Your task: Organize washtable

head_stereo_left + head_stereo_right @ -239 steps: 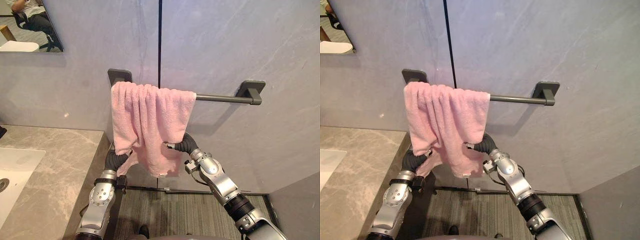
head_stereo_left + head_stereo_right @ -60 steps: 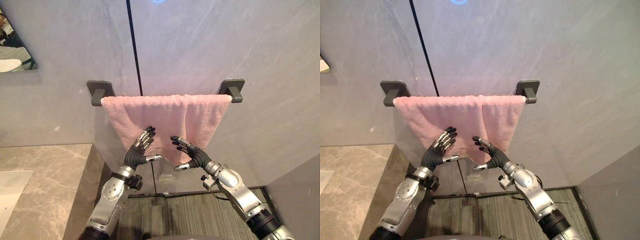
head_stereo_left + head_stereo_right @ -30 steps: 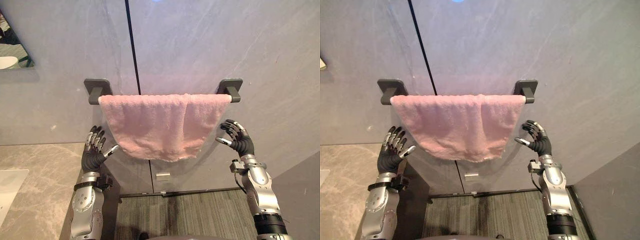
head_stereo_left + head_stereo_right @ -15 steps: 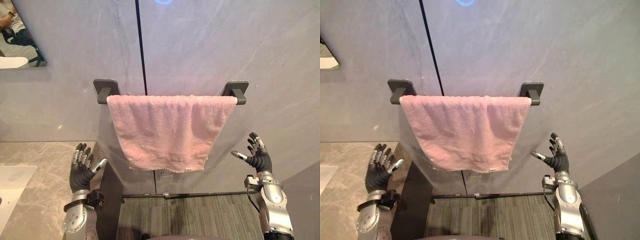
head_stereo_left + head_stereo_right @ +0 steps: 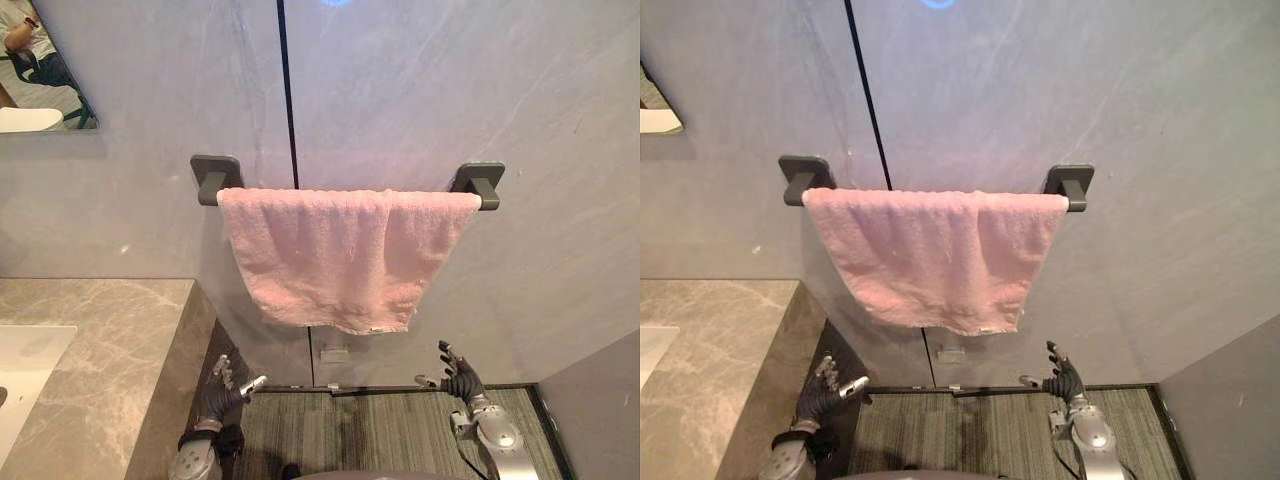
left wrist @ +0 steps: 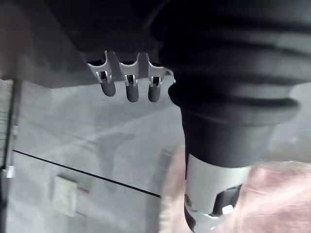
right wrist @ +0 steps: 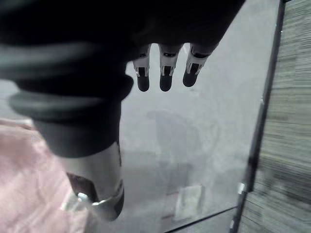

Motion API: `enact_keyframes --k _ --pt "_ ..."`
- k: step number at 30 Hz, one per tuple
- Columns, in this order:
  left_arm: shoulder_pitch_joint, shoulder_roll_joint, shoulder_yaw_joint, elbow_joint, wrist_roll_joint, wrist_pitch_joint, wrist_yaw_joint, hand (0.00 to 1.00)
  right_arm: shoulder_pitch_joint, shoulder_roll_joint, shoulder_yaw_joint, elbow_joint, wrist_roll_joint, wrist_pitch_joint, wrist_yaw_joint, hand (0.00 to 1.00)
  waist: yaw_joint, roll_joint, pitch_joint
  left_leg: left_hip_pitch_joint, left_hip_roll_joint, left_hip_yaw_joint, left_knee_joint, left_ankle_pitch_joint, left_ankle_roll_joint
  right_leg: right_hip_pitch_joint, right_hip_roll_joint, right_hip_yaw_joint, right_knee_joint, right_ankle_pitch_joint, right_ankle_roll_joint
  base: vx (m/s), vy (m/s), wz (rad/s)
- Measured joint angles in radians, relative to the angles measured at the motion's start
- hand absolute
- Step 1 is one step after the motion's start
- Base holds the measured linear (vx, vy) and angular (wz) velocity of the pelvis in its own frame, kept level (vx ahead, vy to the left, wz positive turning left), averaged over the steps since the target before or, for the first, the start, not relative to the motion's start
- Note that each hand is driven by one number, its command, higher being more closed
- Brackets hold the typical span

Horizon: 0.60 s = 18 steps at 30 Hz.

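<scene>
A pink towel (image 5: 345, 252) hangs spread across the dark wall bar, from the left bracket (image 5: 213, 176) to the right bracket (image 5: 481, 182), its lower edge slanting down to the right. My left hand (image 5: 222, 396) is low at the bottom left, beside the counter's end, fingers straight and empty. My right hand (image 5: 457, 380) is low at the bottom right over the floor, also open and empty. Both are well below the towel and apart from it. The left wrist view shows straight fingers (image 6: 127, 88) toward the wall and pink towel (image 6: 272, 194) past the thumb.
A marble counter (image 5: 110, 340) with a white basin (image 5: 22, 360) runs along the left. A mirror (image 5: 40, 70) hangs at the upper left. Grey wall panels with a dark vertical seam (image 5: 288, 120) stand behind the bar. Striped grey flooring (image 5: 370, 430) lies below.
Both hands have dropped from beside the towel's lower corners down toward the floor, still open. The towel stays spread on the bar.
</scene>
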Motion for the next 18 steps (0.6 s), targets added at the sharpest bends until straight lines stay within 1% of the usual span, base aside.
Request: enact_keyframes --k 2,4,8,10,14,15,17,18 --pt "0.0 0.002 0.0 0.056 0.018 0.003 0.014 0.0 -0.001 0.0 0.0 0.042 -0.011 0.001 -0.002 0.0 0.0 0.001 0.003 0.002 0.0 0.001 0.0 -0.001 0.0 0.002 0.0 0.001 0.0 0.0 0.0 0.0 0.0 0.0" --pt "-0.001 0.004 0.001 0.127 0.044 0.014 0.031 0.0 -0.003 0.0 0.0 0.087 -0.032 0.002 -0.005 0.0 0.0 0.002 0.021 0.015 0.0 0.003 0.0 -0.004 -0.001 0.014 0.0 0.002 -0.001 -0.001 0.0 0.0 0.0 0.0" --pt "-0.005 0.01 0.001 0.226 0.074 0.016 0.048 0.0 -0.005 -0.002 0.001 0.144 -0.049 0.003 -0.02 0.0 0.0 0.005 0.028 0.018 0.0 0.005 0.0 -0.005 -0.001 0.015 0.0 0.004 0.001 -0.002 0.0 0.0 0.0 0.0" --pt "-0.005 0.012 0.003 0.258 0.092 0.016 0.058 0.0 -0.006 -0.002 0.001 0.174 -0.055 0.005 -0.023 0.0 0.001 0.005 0.028 0.019 0.0 0.006 0.0 -0.005 -0.001 0.017 0.0 0.005 0.001 -0.002 0.0 0.0 0.0 0.0" --pt "-0.006 0.014 0.006 0.316 0.093 0.016 0.079 0.0 -0.007 -0.002 0.007 0.232 -0.068 0.011 -0.024 0.0 0.002 0.004 0.031 0.028 0.0 0.005 0.0 -0.007 -0.003 0.025 0.0 0.004 0.002 -0.005 -0.001 -0.01 -0.002 0.01" --pt "-0.006 0.014 0.006 0.335 0.094 0.016 0.08 0.0 -0.006 -0.004 0.02 0.244 -0.07 0.019 -0.025 0.0 0.001 0.004 0.033 0.035 -0.001 0.002 0.0 -0.009 -0.005 0.033 -0.001 0.001 0.004 -0.009 0.0 -0.03 -0.011 0.04" --pt "-0.006 0.014 0.006 0.352 0.095 0.016 0.083 0.0 -0.007 -0.004 0.026 0.254 -0.072 0.02 -0.025 0.0 0.002 0.007 0.034 0.036 0.0 0.0 0.0 -0.009 -0.005 0.032 0.0 0.0 0.009 -0.015 -0.006 -0.03 -0.01 0.04" --pt "-0.007 0.014 0.006 0.367 0.095 0.016 0.087 0.0 -0.01 -0.004 0.026 0.269 -0.076 0.02 -0.025 0.0 0.003 0.009 0.036 0.036 0.0 -0.002 0.0 -0.01 -0.005 0.032 0.0 -0.003 0.013 -0.02 -0.003 -0.03 -0.009 0.05"
